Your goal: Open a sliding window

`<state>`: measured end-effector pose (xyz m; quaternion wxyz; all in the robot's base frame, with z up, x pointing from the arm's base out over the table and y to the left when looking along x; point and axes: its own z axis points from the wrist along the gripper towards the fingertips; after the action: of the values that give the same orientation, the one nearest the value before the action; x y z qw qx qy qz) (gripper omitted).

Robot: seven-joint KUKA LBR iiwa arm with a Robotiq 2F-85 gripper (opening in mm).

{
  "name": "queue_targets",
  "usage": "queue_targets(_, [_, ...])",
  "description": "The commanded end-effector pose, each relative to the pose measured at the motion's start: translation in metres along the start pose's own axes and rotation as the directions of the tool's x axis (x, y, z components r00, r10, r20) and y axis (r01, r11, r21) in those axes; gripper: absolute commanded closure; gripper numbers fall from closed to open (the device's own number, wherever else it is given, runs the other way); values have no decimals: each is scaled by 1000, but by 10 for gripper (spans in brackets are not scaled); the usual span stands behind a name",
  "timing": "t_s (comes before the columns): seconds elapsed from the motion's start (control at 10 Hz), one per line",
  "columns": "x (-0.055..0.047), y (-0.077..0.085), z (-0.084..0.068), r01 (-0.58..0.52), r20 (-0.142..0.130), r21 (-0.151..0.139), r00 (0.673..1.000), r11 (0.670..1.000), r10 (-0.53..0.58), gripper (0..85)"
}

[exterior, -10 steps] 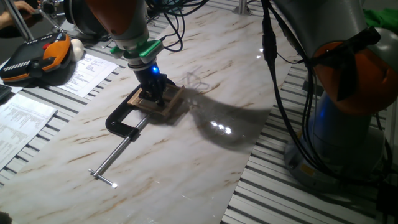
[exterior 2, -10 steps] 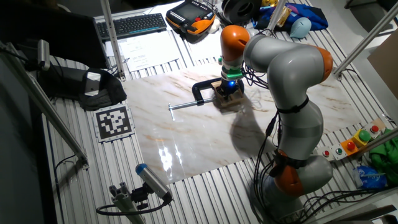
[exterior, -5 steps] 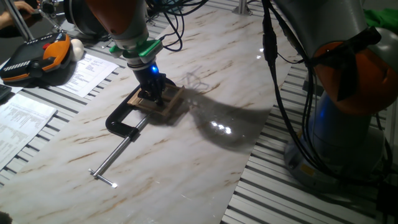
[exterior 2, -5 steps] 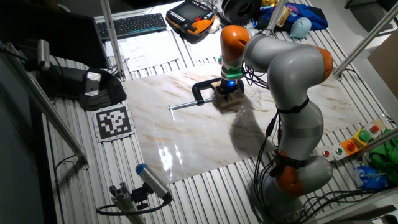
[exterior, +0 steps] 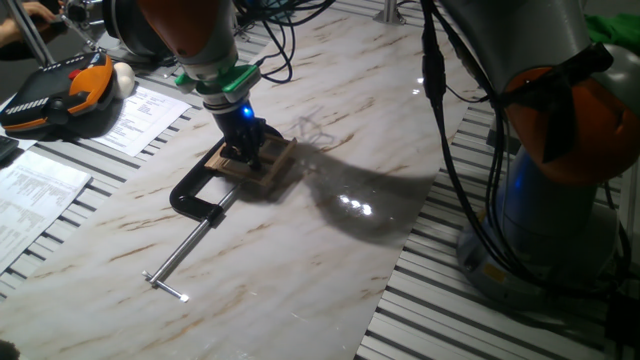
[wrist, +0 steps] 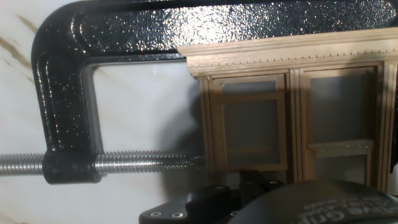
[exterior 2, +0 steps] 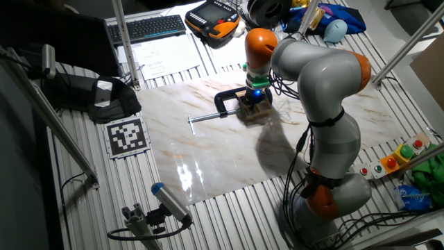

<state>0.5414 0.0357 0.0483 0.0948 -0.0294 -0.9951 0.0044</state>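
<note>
Nothing has shifted since a second ago: the gripper [exterior: 243, 152] stays planted on the sliding window [exterior: 272, 162], which lies flat directly beneath it, pinned by the black C-clamp [exterior: 197, 196] from 8 o'clock. The fingers are fully shut. A marble-patterned board [exterior: 300, 250] covers the slatted table [exterior 2: 229, 208].
</note>
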Motion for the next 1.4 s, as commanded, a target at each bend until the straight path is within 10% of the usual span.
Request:
queue_targets(0.0, [0, 0, 0, -1, 0, 0, 1000, 1000, 1, 850])
queue_targets(1.3, [7, -24, -23, 31, -27, 30, 999, 999, -30, 850])
